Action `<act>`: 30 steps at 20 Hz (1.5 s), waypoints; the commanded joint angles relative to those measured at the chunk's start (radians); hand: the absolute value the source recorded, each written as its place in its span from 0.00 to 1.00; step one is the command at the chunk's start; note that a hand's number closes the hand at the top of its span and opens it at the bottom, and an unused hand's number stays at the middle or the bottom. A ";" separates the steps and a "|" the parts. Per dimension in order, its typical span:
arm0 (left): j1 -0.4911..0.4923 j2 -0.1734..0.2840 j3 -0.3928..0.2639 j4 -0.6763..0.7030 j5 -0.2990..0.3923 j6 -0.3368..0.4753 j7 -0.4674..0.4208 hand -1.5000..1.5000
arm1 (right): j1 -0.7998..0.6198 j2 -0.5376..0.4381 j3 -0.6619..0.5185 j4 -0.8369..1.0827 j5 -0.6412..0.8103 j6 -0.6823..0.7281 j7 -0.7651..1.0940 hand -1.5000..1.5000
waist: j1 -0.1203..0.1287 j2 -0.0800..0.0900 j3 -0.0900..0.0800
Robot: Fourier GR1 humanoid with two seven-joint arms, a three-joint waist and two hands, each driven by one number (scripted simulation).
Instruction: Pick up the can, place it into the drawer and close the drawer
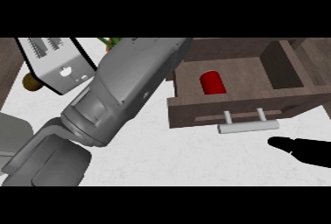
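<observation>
The drawer [249, 94] stands pulled open on the white counter [187, 157], and the red can [213, 82] lies inside it, toward its left half. Below the drawer's pale handle [248, 127], to the right, the right hand [304, 150] shows only as a dark shape; whether its fingers are open or curled cannot be told, and it holds nothing visible. A grey forearm [123, 87] crosses left of the drawer, beside a toaster [55, 61].

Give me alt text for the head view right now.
A red can lies inside the open wooden drawer. The right hand sits near its white handle. A grey left forearm crosses the left side.
</observation>
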 commanded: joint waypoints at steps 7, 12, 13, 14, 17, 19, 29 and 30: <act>-0.062 0.000 -0.003 0.032 0.008 0.010 0.013 0.00 | -0.104 -0.020 0.187 0.246 0.353 -0.085 -0.104 0.00 | 0.049 -0.015 -0.001; -0.043 0.010 -0.002 0.052 -0.009 -0.013 -0.020 0.00 | -0.203 -0.009 0.241 0.474 0.486 -0.152 -0.153 0.00 | 0.065 -0.012 -0.001; -0.038 0.004 -0.007 0.042 -0.013 -0.026 -0.026 0.00 | -0.200 0.015 0.286 0.510 0.556 -0.198 -0.157 0.00 | 0.073 -0.012 -0.001; 0.011 0.000 -0.022 0.013 -0.008 -0.015 -0.041 0.00 | -0.209 0.020 0.281 0.574 0.566 -0.222 -0.183 0.00 | 0.075 -0.017 -0.001; -0.018 0.016 0.013 0.030 -0.011 -0.033 -0.023 0.00 | -0.285 0.017 0.282 0.683 0.602 -0.239 -0.210 0.00 | 0.079 -0.018 -0.001; -0.036 0.037 0.024 0.020 -0.010 -0.035 0.010 0.00 | -0.299 0.059 0.300 0.760 0.636 -0.300 -0.232 0.00 | 0.083 -0.022 -0.001; 0.030 0.125 0.019 -0.065 -0.038 -0.072 0.061 0.00 | -0.554 0.113 0.191 1.262 0.742 -0.594 -0.296 0.00 | 0.126 -0.022 -0.001; 0.065 0.168 0.006 -0.071 -0.055 -0.096 0.059 0.00 | -0.587 0.100 0.183 1.267 0.748 -0.563 -0.264 0.00 | 0.127 -0.026 -0.002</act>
